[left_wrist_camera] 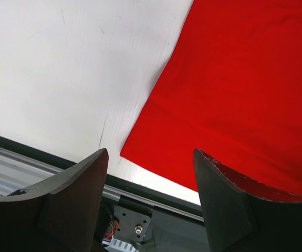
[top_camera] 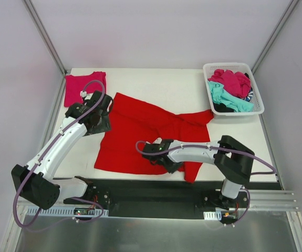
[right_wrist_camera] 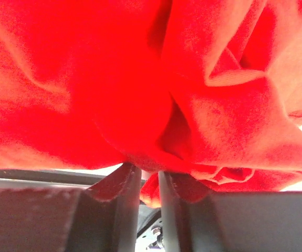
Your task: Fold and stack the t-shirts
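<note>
My right claw is grasping a bunched fold of the red t-shirt; my left claw is hanging released. I am aiming to pull smoothly.

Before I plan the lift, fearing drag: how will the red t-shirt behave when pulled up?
Probably floppy: the red t-shirt bunches into folds at the right end effector, so it should drape and trail, not hold shape. Pushing would likely wrinkle it, not slide it flat, as its rumpled side suggests.

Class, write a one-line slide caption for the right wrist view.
Right gripper pinching a bunched fold of the red t-shirt, with cloth filling nearly the whole frame.
</note>
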`<state>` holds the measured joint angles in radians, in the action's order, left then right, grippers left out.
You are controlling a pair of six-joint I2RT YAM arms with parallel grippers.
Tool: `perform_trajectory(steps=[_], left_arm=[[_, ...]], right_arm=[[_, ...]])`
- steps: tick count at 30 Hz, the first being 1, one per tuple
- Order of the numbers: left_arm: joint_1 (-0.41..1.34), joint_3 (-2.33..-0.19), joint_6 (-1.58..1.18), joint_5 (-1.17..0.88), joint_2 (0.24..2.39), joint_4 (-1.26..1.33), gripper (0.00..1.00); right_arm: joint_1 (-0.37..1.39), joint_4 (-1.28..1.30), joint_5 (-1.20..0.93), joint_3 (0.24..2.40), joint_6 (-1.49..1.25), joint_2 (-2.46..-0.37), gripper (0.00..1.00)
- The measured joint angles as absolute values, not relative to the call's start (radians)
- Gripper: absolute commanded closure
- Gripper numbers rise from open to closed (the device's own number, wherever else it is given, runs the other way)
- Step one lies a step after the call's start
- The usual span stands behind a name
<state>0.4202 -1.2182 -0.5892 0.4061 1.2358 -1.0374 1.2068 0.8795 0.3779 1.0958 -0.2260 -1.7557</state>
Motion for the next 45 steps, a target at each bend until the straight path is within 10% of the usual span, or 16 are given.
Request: perform_trajectory(steps=[2,26,38,42,45], left_arm=[[0.42,-1.218,-0.589,0.406,1.236,-1.038,0.34],[0.42,-1.214,-0.596,0.41,1.242,-1.037,0.34],[0.42,-1.214,-0.595,0.411,1.242,-1.037,0.34],[0.42,-1.214,-0.595,0.412,1.246,-1.037,0.34],[0.42,-1.214,-0.595,0.412,1.261,-1.037,0.34]], right_arm=[[1.196,0.872,0.379,1.096,-0.213,-1.757,0.99],[1.229,1.171,0.531,1.382,-0.24,-1.24,0.99],[1.362,1.132,0.234,1.016,-0.223,-1.306,0.99],[1.433,1.089,0.152,1.006,-0.224,-1.353,0.62],[1.422,1.096,0.169,1.021,-0.224,-1.387,0.54]])
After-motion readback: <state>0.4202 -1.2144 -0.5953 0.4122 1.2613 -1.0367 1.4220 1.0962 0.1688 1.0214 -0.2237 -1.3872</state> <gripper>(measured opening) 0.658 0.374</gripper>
